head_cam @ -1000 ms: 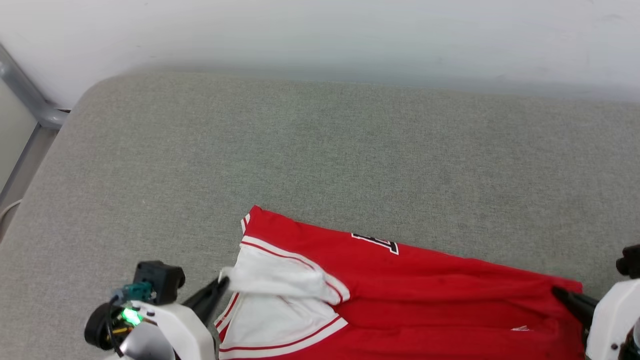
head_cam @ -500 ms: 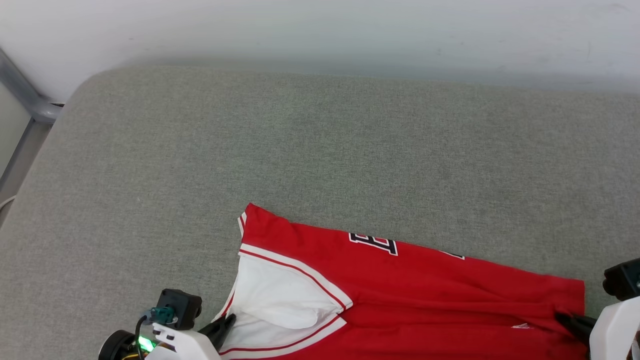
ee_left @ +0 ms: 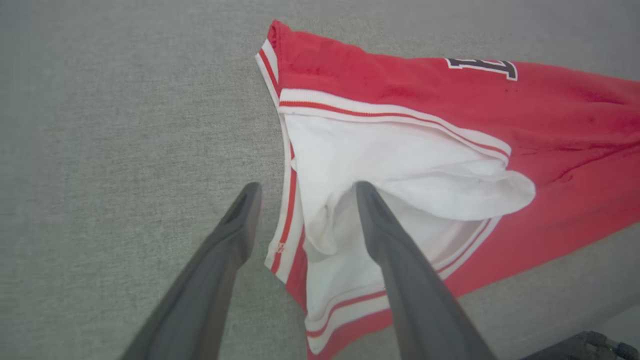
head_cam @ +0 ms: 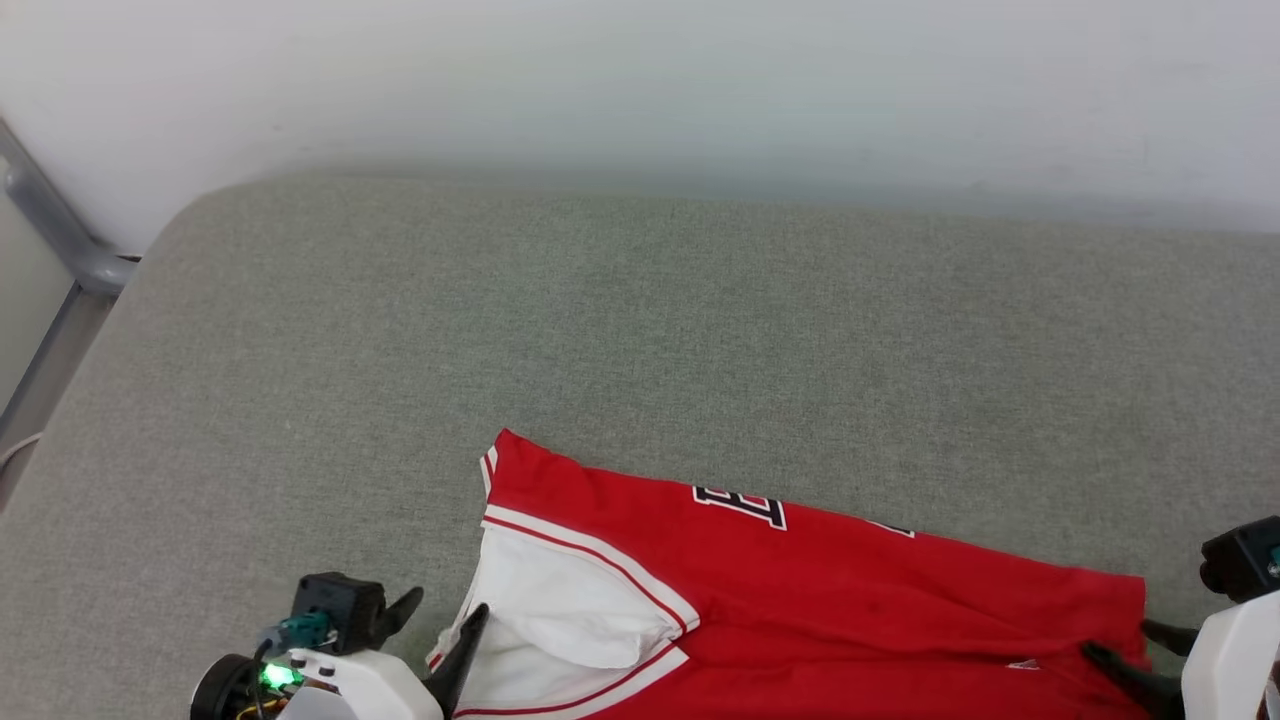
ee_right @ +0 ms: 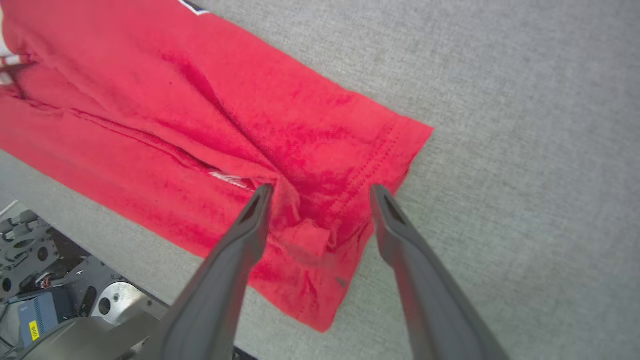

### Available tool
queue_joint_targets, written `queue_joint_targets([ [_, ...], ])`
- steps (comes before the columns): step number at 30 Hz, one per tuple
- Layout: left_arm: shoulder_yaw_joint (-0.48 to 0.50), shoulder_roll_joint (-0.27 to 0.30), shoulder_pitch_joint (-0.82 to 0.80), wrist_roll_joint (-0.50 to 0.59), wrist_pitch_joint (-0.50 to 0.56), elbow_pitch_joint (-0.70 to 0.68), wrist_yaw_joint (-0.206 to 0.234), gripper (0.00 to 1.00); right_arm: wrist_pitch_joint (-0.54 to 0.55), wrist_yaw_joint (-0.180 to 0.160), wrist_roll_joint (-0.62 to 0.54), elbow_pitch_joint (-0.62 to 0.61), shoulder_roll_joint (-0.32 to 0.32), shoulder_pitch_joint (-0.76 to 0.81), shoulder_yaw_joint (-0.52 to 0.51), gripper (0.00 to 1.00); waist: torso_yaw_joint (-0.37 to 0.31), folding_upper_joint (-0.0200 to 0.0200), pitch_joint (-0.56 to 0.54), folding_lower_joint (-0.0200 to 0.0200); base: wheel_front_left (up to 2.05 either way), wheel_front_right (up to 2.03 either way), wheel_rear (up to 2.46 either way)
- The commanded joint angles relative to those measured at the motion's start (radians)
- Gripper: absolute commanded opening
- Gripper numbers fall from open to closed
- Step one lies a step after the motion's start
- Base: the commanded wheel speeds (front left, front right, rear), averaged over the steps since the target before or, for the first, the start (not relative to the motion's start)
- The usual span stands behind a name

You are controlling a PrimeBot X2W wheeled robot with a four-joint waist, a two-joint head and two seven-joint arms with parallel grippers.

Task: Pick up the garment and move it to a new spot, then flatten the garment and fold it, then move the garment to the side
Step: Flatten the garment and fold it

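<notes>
the left gripper (ee_left: pixel 306 187) stands spread wide and clasps nothing. one finger lies over the white sleeve (ee_left: pixel 400 165), the other over bare grey cushion (ee_left: pixel 100 125), with the striped trim (ee_left: pixel 287 215) between them. the garment (head_cam: pixel 850 600) lies on the cushion ahead of this gripper, and the head view's lower edge cuts off its near part. the black print (head_cam: pixel 740 505) peeks over a fold, mostly hidden. the right gripper (ee_right: pixel 321 189) is likewise spread and empty, astride the rumpled red hem corner (ee_right: pixel 390 145). whether its tips touch the cloth is hard to make out. beyond both grippers the cushion runs to a pale wall (head_cam: pixel 640 80).
</notes>
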Motion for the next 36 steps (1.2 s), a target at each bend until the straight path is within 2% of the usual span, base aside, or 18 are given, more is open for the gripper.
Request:
queue_joint_targets([
  [1, 0.014, -0.003, 0.006, 0.003, -0.023, -0.011, 0.014, 1.0, 0.017, -0.001, 0.02, -0.011, 0.009, -0.019, -0.02, 1.0, -0.006, -0.0001, -0.017, 0.0, 0.0, 0.0, 0.0],
  [8, 0.09, -0.029, -0.009, 0.053, -0.204, -0.076, 0.085, 1.0, 0.133, -0.001, 0.036, -0.027, 0.087, -0.011, -0.184, 1.0, -0.007, -0.0001, -0.034, 0.0, 0.0, 0.0, 0.0],
  [11, 0.108, -0.029, -0.019, 0.105, -0.267, -0.087, 0.107, 1.0, 0.203, -0.001, 0.009, -0.015, 0.168, -0.002, -0.273, 1.0, -0.006, -0.0001, -0.029, 0.0, 0.0, 0.0, 0.0],
  [15, 0.148, -0.05, -0.014, 0.165, -0.302, -0.111, 0.125, 1.0, 0.294, -0.001, -0.087, -0.01, 0.268, 0.011, -0.386, 1.0, 0.001, -0.0001, -0.014, 0.0, 0.0, 0.0, 0.0],
  [16, 0.148, -0.05, -0.014, 0.165, -0.302, -0.111, 0.125, 1.0, 0.294, -0.001, -0.087, -0.01, 0.268, 0.011, -0.386, 1.0, 0.001, -0.0001, -0.014, 0.0, 0.0, 0.0, 0.0],
  [17, 0.179, -0.065, -0.002, 0.196, -0.305, -0.121, 0.129, 1.0, 0.33, -0.001, -0.13, -0.019, 0.32, 0.015, -0.429, 1.0, 0.005, -0.0001, -0.006, 0.0, 0.0, 0.0, 0.0],
  [22, 0.269, -0.11, 0.037, 0.28, -0.306, -0.151, 0.103, 1.0, 0.398, -0.001, -0.21, -0.029, 0.444, 0.021, -0.542, 1.0, 0.016, -0.0001, 0.02, 0.0, 0.0, 0.0, 0.0],
  [25, 0.311, -0.137, 0.053, 0.317, -0.306, -0.147, 0.073, 1.0, 0.422, -0.001, -0.258, -0.024, 0.496, 0.017, -0.594, 1.0, 0.025, -0.0001, 0.034, 0.0, 0.0, 0.0, 0.0],
  [26, 0.311, -0.137, 0.053, 0.317, -0.306, -0.147, 0.073, 1.0, 0.422, -0.001, -0.258, -0.024, 0.496, 0.017, -0.594, 1.0, 0.025, -0.0001, 0.034, 0.0, 0.0, 0.0, 0.0],
  [27, 0.337, -0.158, 0.064, 0.333, -0.306, -0.14, 0.05, 1.0, 0.433, -0.001, -0.288, -0.014, 0.526, 0.013, -0.621, 1.0, 0.031, -0.0001, 0.044, 0.0, 0.0, 0.0, 0.0],
  [30, 0.369, -0.185, 0.069, 0.359, -0.305, -0.127, 0.017, 1.0, 0.436, -0.001, -0.326, 0.003, 0.554, 0.007, -0.651, 1.0, 0.04, -0.0001, 0.055, 0.0, 0.0, 0.0, 0.0],
  [36, 0.412, -0.228, 0.073, 0.393, -0.306, -0.104, -0.033, 1.0, 0.445, -0.001, -0.346, 0.047, 0.596, 0.008, -0.648, 1.0, 0.048, -0.0001, 0.073, 0.0, 0.0, 0.0, 0.0],
])
